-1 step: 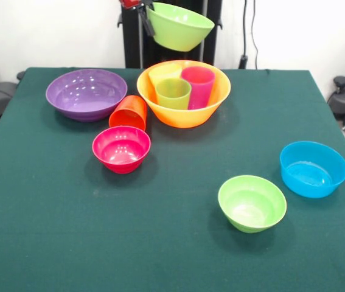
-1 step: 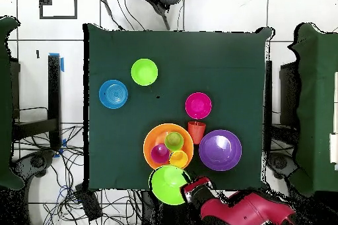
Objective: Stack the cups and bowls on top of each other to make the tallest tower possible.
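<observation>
While the gripper [image 1: 145, 13] clamps its rim, the glossy large light-green bowl [image 1: 178, 26] hangs tilted.

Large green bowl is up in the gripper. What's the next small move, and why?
Probably carry the large light-green bowl forward over the large orange bowl, then lower it. The gripper holds it by the rim, tilted, behind the orange bowl, where three cups stand upright as a base.

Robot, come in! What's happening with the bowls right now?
Gripper shut on big green bowl, lifted. Three cups upright in orange bowl. Nothing in between.
</observation>
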Controlling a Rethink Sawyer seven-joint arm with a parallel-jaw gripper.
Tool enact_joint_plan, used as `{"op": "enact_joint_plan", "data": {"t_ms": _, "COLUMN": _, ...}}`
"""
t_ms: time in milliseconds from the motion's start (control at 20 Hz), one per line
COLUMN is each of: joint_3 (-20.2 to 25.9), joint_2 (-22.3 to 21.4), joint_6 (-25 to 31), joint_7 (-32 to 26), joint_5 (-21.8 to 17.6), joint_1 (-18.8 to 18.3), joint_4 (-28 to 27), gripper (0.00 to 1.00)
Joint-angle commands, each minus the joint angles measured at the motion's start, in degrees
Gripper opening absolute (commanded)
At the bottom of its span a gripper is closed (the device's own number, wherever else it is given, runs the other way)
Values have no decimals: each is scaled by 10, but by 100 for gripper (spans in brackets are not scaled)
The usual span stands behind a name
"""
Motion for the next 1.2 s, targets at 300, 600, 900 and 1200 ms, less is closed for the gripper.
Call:
{"op": "enact_joint_plan", "data": {"t_ms": 300, "joint_3": 43, "joint_2": 23, "joint_6": 12, "joint_7": -24, "joint_5": -30, "joint_1": 11, "joint_4": -48, "gripper": 0}}
{"op": "enact_joint_plan", "data": {"t_ms": 600, "joint_3": 67, "joint_2": 36, "joint_6": 21, "joint_7": -40, "joint_5": -34, "joint_1": -4, "joint_4": -63, "gripper": 0}}
{"op": "enact_joint_plan", "data": {"t_ms": 900, "joint_3": 63, "joint_2": 27, "joint_6": 2, "joint_7": -30, "joint_5": -60, "joint_1": 0, "joint_4": -68, "gripper": 0}}
{"op": "enact_joint_plan", "data": {"t_ms": 1200, "joint_3": 51, "joint_2": 20, "joint_6": -24, "joint_7": -10, "joint_5": -73, "joint_1": 12, "joint_4": -76, "gripper": 0}}
